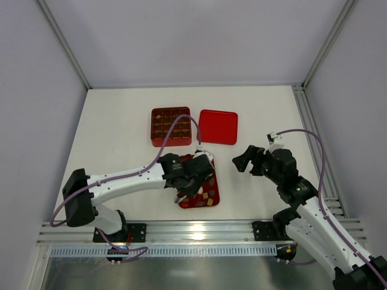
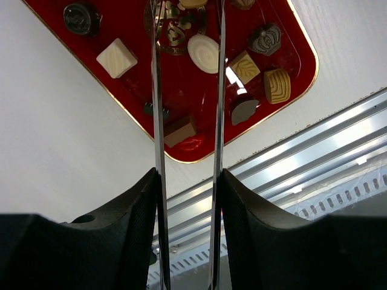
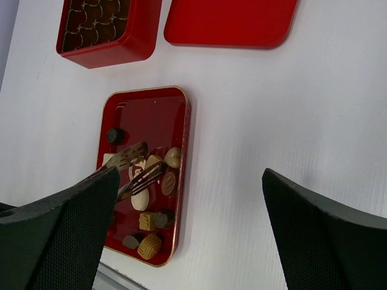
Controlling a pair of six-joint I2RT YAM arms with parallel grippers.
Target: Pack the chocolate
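The chocolate lies as several dark, tan and cream pieces on a flat red tray near the table's front edge. Among the pieces are a cream oval, a cream square and a ridged tan one. My left gripper hangs over the tray, shut on metal tongs. The tongs' slotted tips stand slightly apart over the pieces, and I cannot tell whether they touch one. My right gripper is open and empty, to the right of the tray.
A red box with grid compartments stands behind the tray, its dark cells visible from the right wrist. A flat red lid lies to the box's right. An aluminium rail runs along the near table edge.
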